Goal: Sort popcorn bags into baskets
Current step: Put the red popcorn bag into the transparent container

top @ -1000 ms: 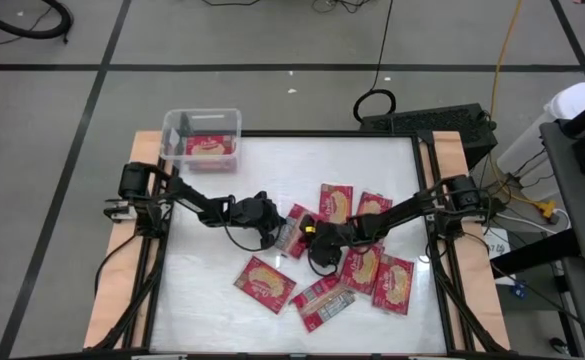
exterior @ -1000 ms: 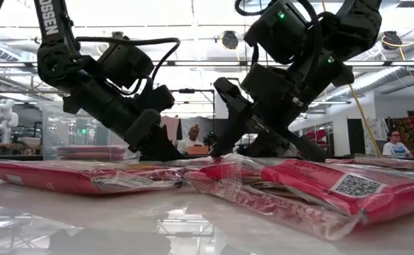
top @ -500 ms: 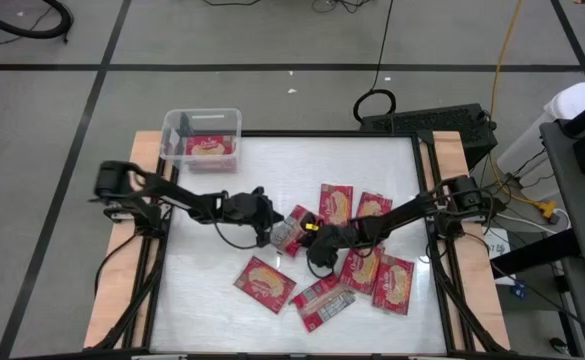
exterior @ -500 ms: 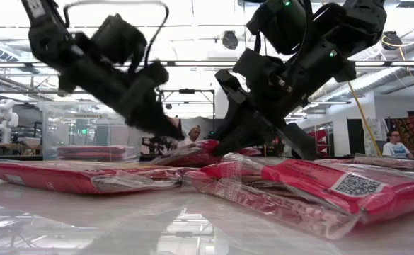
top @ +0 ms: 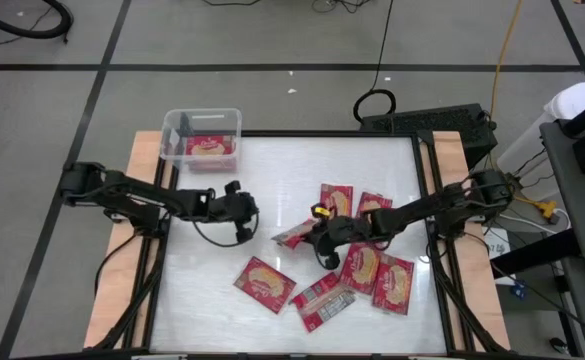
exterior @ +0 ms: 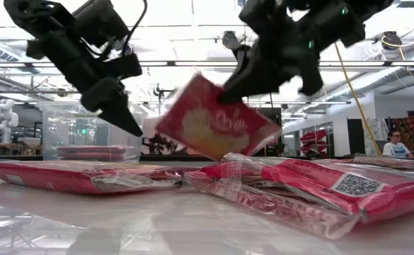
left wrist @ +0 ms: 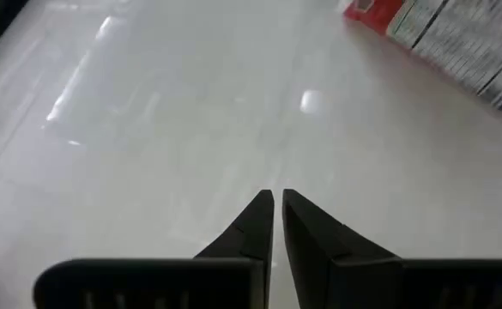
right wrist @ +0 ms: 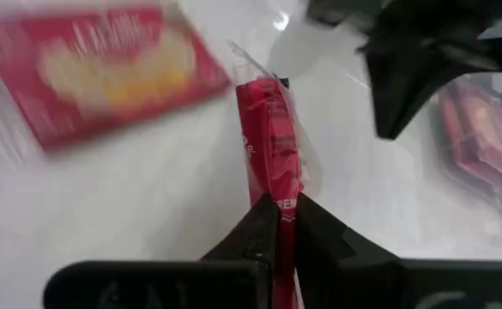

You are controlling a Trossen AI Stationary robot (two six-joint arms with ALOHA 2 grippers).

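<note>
High view: the right gripper (top: 317, 226), mid-table, pinches a bag (top: 292, 235) by its edge; the basket (top: 201, 139) sits at the far left corner. Low view: the bag hangs tilted, clear of the table. Left wrist view: fingers (left wrist: 252, 225) nearly closed, empty. Carry it high, release over the basket.

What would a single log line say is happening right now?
right gripper: shut on popcorn bag, lifted off table | left gripper: shut, empty | basket: stacked bags inside
</note>
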